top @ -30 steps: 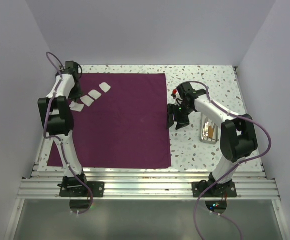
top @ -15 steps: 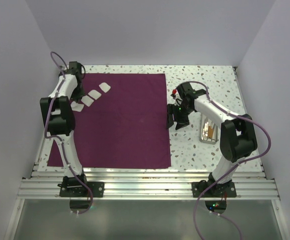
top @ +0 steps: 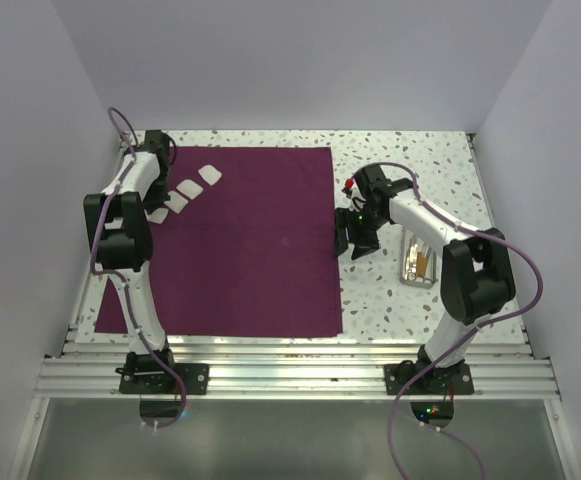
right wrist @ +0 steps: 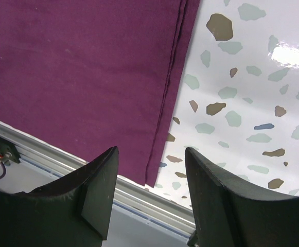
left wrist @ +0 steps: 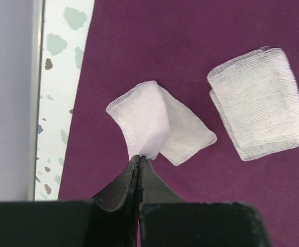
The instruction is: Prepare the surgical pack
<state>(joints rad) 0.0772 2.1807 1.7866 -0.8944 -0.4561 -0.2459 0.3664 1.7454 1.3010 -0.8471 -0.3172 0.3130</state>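
I've got the left gripper [left wrist: 139, 157] pinched tight on one corner of a woven white gauze square [left wrist: 154, 126] - the gauze curls up and folds over itself near the far-left corner of the surgical pack [top: 240, 240]. That matte maroon sheet lies flat across the left side of the speckled table [top: 410, 160]. A second gauze pad [left wrist: 260, 105] lies flat beside the first. My right gripper [right wrist: 150, 154] hangs with its jaws apart and empty above the pack's layered right edge. There's a small clear tray [top: 419, 260] near the table's right edge - I can't make out its contents.
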